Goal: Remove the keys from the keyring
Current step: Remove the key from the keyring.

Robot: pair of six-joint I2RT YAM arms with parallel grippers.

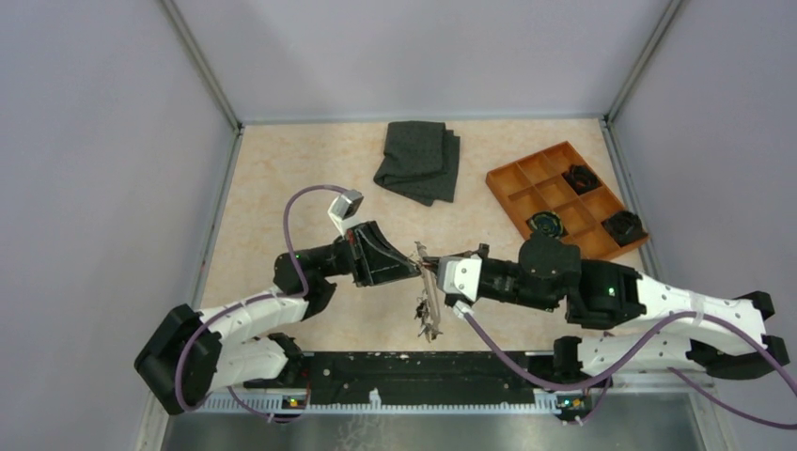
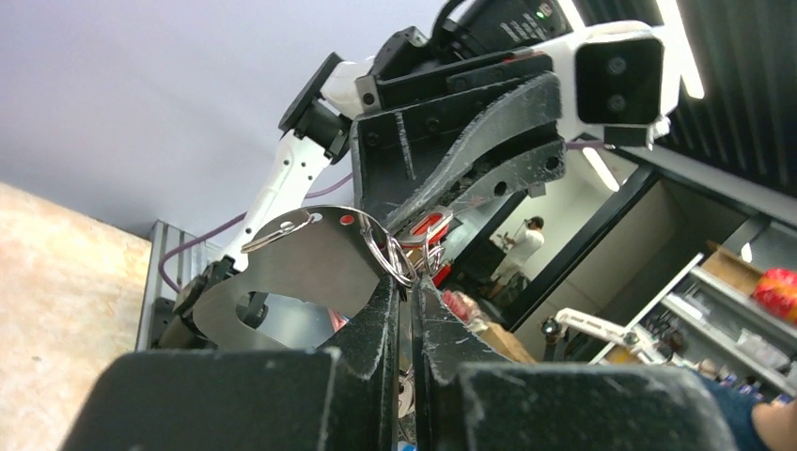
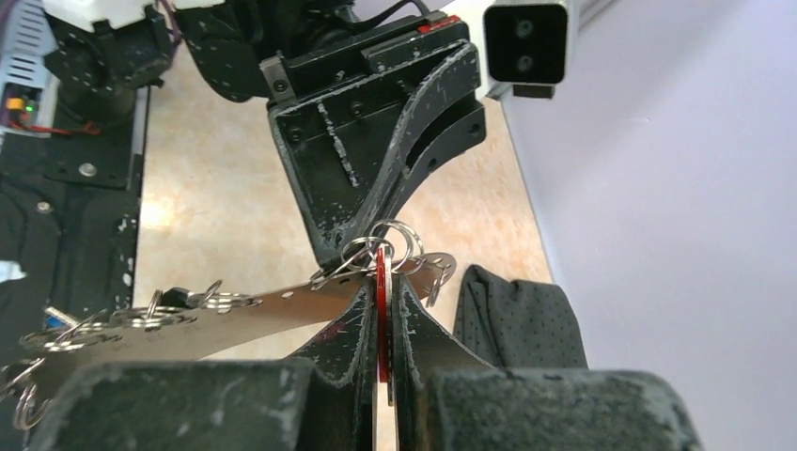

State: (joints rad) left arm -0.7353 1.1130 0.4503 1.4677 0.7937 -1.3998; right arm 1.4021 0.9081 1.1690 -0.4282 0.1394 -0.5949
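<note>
Keyring point(image 1: 429, 301) runs far-to-near; left pincer point(image 1: 416, 267) nips far end, right pincer point(image 1: 432, 272) red key point(image 3: 381, 282).

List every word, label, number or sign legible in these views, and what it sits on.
None can be read.
The left gripper, right gripper, keyring, red key, orange tray and dark cloth show no print.
Shelf items behind in the left wrist view are too blurred.

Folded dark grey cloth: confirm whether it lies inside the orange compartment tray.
No, the dark grey cloth lies on the beige table, apart from the orange compartment tray.
</note>
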